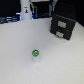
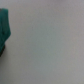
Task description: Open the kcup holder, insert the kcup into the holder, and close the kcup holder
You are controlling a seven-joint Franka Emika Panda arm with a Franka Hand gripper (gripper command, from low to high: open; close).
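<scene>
A small white kcup with a green round top stands upright and alone on the pale table, toward the middle of the surface in the exterior view. Well apart from it, toward the exterior view's right and farther back, sits the black kcup holder, a boxy unit turned at an angle, its two stacked drawer fronts showing slot handles; both drawers look pushed in.

Along the far edge of the table, toward the exterior view's left, a tall white shape with a blue glow at its base rises out of the top of the picture; it is one of the gripper's fingers. Dark clutter lines the back edge beside it.

The wrist view shows mostly bare pale surface, with a blurred teal-green shape at one edge, part of a gripper finger. The gripper's fingers can be made out at the top of the exterior view, well apart, so the gripper is open.
</scene>
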